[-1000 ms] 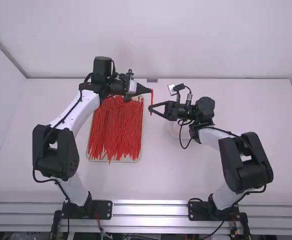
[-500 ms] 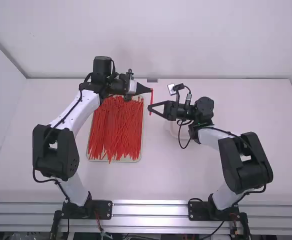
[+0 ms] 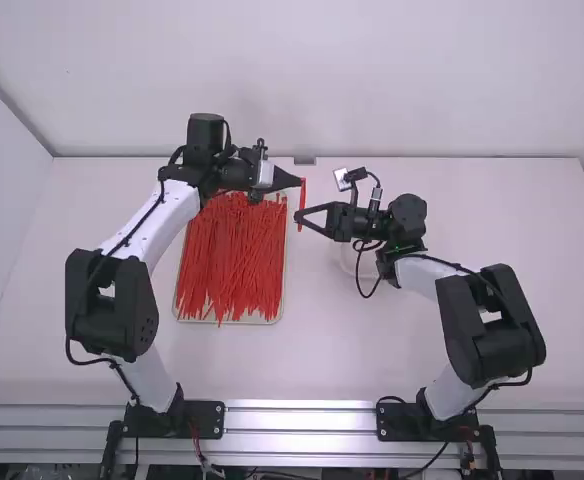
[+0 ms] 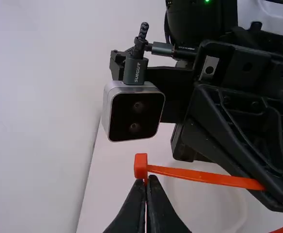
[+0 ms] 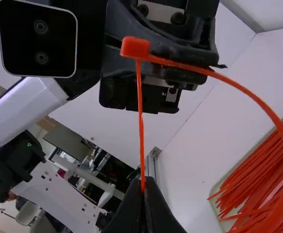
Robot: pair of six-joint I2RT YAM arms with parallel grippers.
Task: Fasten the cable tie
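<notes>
One red cable tie (image 3: pixel 301 200) hangs in the air between both grippers, just past the far right corner of the tie pile. My left gripper (image 3: pixel 300 186) is shut on it right beside its square head (image 4: pixel 140 166), with its fingers pressed together (image 4: pixel 145 187). My right gripper (image 3: pixel 302 216) faces it from the right and is shut on the strap (image 5: pixel 140 121) a short way from the head (image 5: pixel 134 47). A second stretch of strap (image 5: pixel 258 102) curves away from the head in an arc.
A pile of dozens of loose red cable ties (image 3: pixel 232 255) lies on a tan board (image 3: pixel 285 275) left of centre. A clear round container (image 3: pixel 354 262) stands on the table under the right arm. White walls border the table at the back and left.
My right gripper has crept slightly left, towards the left gripper. The left arm holds the tie's head where it was.
</notes>
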